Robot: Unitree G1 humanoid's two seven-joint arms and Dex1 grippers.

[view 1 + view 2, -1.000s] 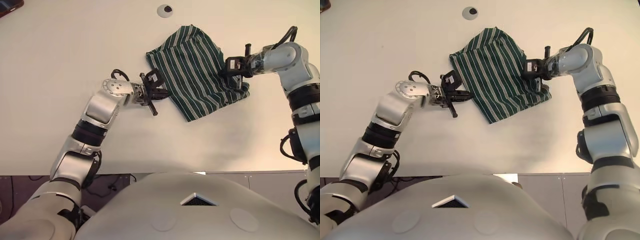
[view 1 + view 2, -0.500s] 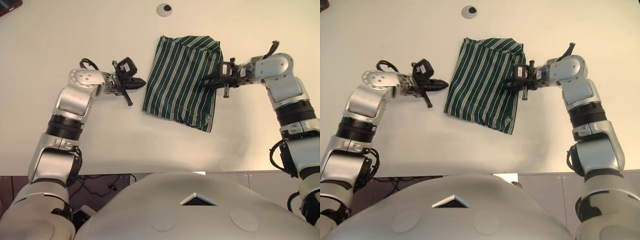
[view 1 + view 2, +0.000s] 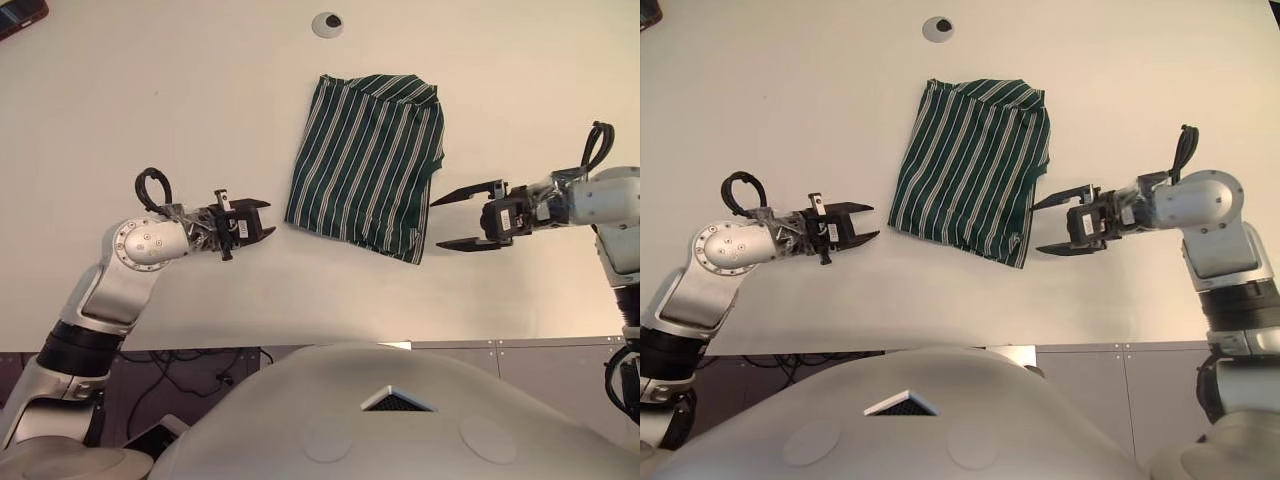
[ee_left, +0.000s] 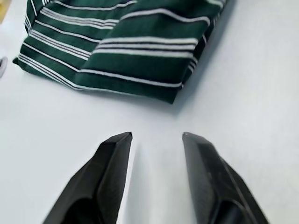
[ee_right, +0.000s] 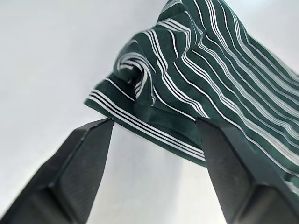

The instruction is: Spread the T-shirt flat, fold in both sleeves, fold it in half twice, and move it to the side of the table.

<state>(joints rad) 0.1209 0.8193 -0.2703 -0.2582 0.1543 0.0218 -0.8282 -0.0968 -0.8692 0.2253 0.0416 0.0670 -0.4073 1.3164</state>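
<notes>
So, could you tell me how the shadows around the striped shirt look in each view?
Left eye view: even light on the pale table; the green white-striped folded T-shirt casts only a thin shadow. Left wrist view: a soft dark band under its edge, beyond the open left claw. Right wrist view: faint shadow below the hem.
</notes>
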